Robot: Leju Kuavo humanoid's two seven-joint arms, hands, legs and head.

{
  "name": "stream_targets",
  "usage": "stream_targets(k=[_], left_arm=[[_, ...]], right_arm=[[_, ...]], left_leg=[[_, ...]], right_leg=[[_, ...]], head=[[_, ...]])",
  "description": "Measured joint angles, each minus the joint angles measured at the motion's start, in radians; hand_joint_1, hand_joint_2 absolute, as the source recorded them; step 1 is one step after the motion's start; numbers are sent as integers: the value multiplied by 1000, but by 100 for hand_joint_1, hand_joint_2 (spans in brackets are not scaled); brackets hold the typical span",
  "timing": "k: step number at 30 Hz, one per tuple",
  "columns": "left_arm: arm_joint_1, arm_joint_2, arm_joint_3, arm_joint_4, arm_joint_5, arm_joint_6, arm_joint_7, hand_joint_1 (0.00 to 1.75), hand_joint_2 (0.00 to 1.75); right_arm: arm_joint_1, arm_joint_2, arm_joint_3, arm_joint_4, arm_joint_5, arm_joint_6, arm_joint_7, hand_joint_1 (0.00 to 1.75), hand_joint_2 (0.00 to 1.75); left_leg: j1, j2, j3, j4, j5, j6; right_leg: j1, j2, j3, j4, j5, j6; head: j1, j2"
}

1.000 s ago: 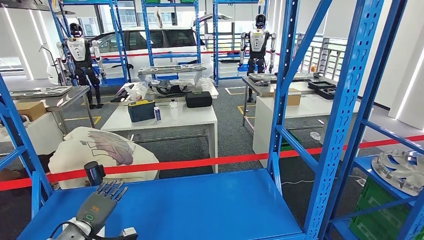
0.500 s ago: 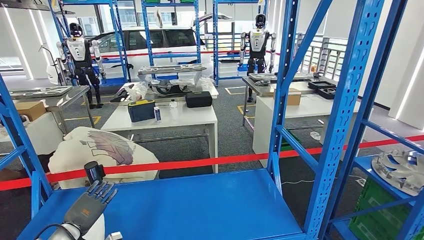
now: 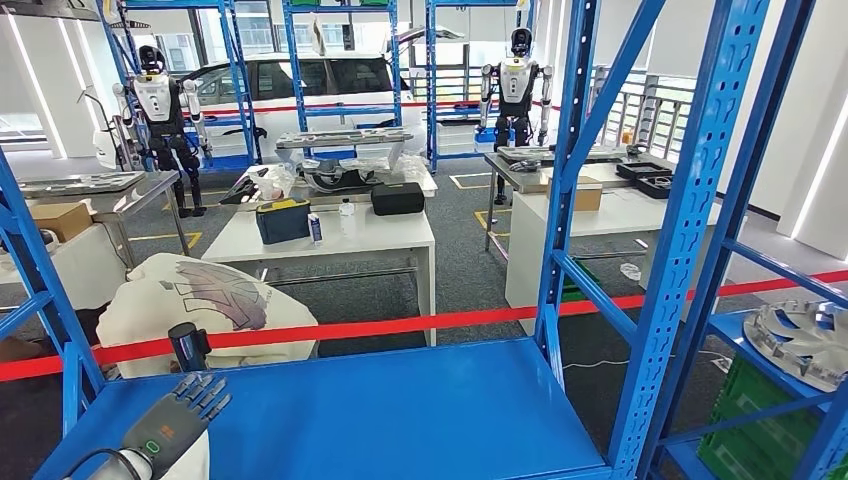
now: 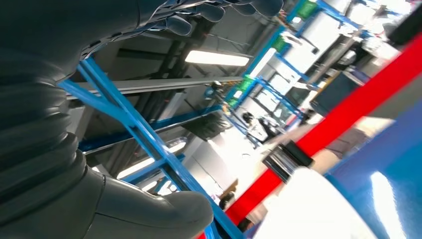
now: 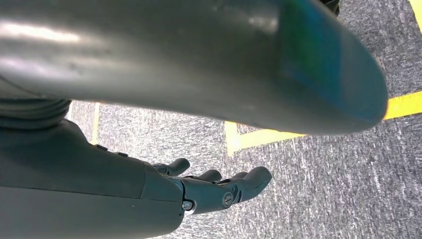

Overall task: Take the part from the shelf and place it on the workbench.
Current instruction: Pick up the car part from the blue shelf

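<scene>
Part [image 3: 800, 343]: round, silver-grey metal disc with radial fins. It lies roughly flat on a lower blue shelf [image 3: 735, 330] at the right, beyond the blue upright. Its right portion is cut off by the frame edge.

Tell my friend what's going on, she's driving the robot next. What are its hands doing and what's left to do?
Left hand: open, holds nothing, raised over the near left corner of the blue shelf.
Right hand: holds nothing, fingers loosely apart, hanging over grey carpet with yellow lines.
Part: a silver finned disc lies on the neighbouring shelf at far right; it may be the one to fetch.
Done: nothing picked up yet.
Left: reach the part, grip it, carry it to a workbench, perhaps the white table beyond the red tape.
</scene>
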Motion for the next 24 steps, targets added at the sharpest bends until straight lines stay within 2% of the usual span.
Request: stream_targets(k=[5, 13, 24], left_arm=[[-2, -9, 16, -8, 27, -11, -103, 0, 175], [-6, -41, 49, -29, 57, -21, -197, 0, 175], [-27, -74, 52, -38, 42, -48, -247, 0, 175]], right_arm=[[0, 0, 0, 0, 4, 0, 0, 0, 0], [-1, 0, 1, 0, 7, 0, -1, 0, 0], [-1, 0, 1, 0, 7, 0, -1, 0, 0]], left_leg=[[0, 0, 6, 0, 0, 0], [0, 0, 6, 0, 0, 0], [0, 0, 2, 0, 0, 0]], right_leg=[[0, 0, 0, 0, 0, 0], [0, 0, 0, 0, 0, 0], [0, 0, 0, 0, 0, 0]], head=[[0, 0], [0, 0], [0, 0]])
